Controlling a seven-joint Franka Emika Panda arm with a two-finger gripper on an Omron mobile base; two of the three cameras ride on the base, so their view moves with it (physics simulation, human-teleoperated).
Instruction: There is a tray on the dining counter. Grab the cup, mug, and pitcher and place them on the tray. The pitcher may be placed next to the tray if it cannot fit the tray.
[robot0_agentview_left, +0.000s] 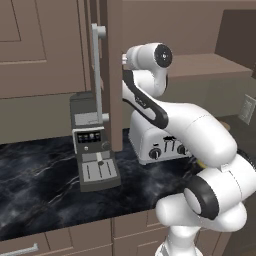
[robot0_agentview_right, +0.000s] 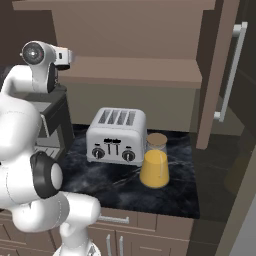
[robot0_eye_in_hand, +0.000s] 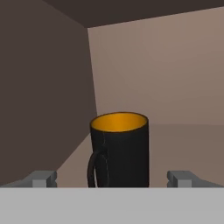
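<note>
Brown cabinet shelf, corner at left: the mug (robot0_eye_in_hand: 119, 148) stands upright, handle leftward, between the spread, empty fingertips of the gripper (robot0_eye_in_hand: 114, 178). Step in hand looks like grasping it; next, advance and close.

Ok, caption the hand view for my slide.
Open gripper lined up on an upright black mug with orange inside, handle to the left, in a brown cabinet corner.

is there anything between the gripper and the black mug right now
No. In the hand view the mug stands upright straight ahead on the cabinet shelf, between the open gripper fingertips, with nothing visible between them.
</note>
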